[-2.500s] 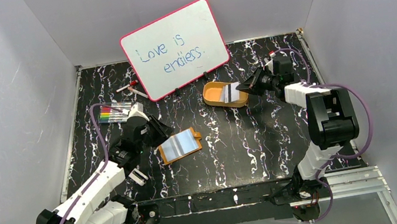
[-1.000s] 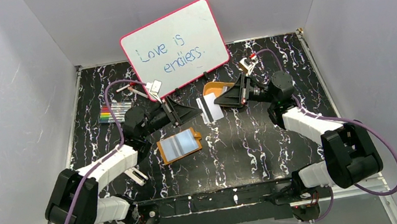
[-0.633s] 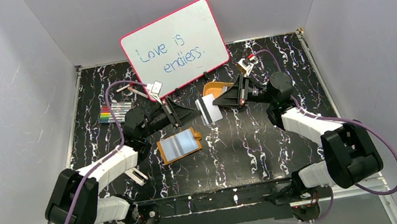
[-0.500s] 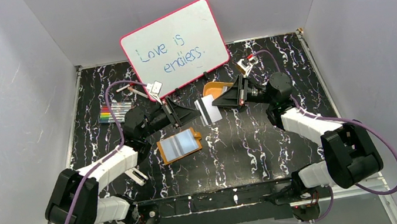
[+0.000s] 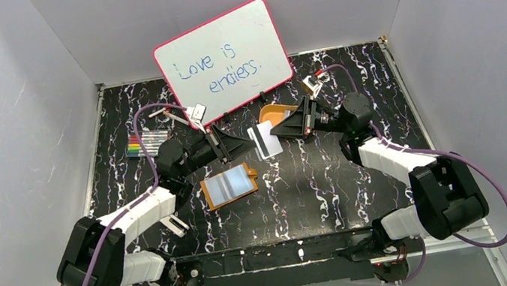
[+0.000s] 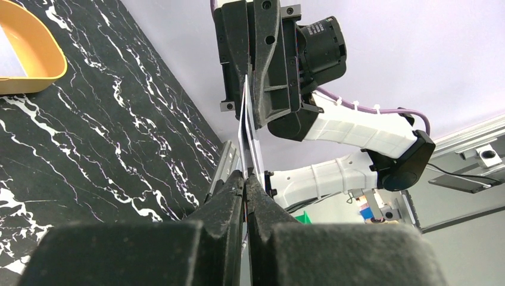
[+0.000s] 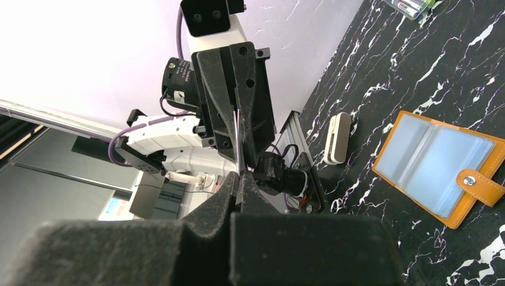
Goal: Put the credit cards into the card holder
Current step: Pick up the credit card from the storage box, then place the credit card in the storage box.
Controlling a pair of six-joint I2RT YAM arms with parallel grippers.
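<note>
Left fingers (image 6: 229, 199) closed on the card (image 5: 265, 140); card holder (image 5: 229, 185) lies open.

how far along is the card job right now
Done: card holder lies open on the table; whether it holds cards can't be told. In hand: a credit card pinched mid-air by both the left pincer and right pincer. Left: slipping it into the holder.

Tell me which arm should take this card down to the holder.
Left. The left gripper and right gripper are both shut on the card in mid-air, but the open card holder lies nearer the left one, on its side of the table.
</note>
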